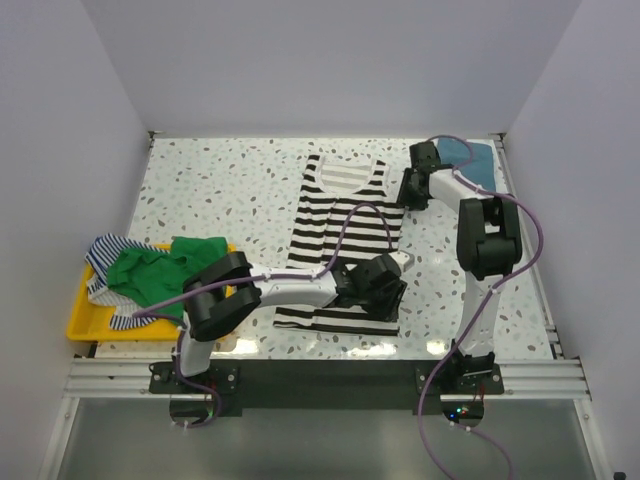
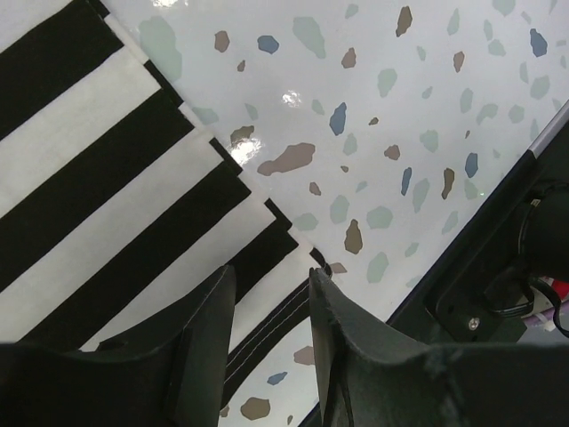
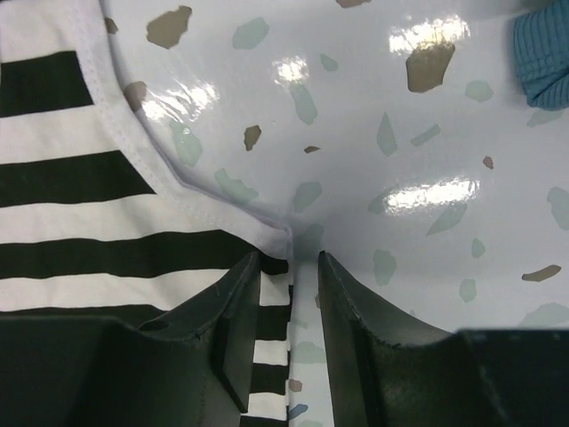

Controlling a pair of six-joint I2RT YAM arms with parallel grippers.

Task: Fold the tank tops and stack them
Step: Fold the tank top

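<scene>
Top external: flat bold-striped tank top [image 1: 343, 240] on speckled table [image 1: 220, 190].

My left gripper [image 2: 267, 334] sits low, jaws slightly parted; my right gripper [image 3: 289, 307] reaches far forward, jaws parted too.

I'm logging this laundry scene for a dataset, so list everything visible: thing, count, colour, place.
Striped tank top: one, black and white, flat at table centre.
Teal tank top: one, teal-blue, far right corner.
Green tank top: one, green, in the tray.
Thin-striped tank top: one, blue and white, in the tray under the green one.
Tray: one, yellow, near left.
Table: one, white speckled terrazzo.
Left gripper: black, over the striped top's bottom right corner.
Right gripper: black, at its right armhole edge.
</scene>
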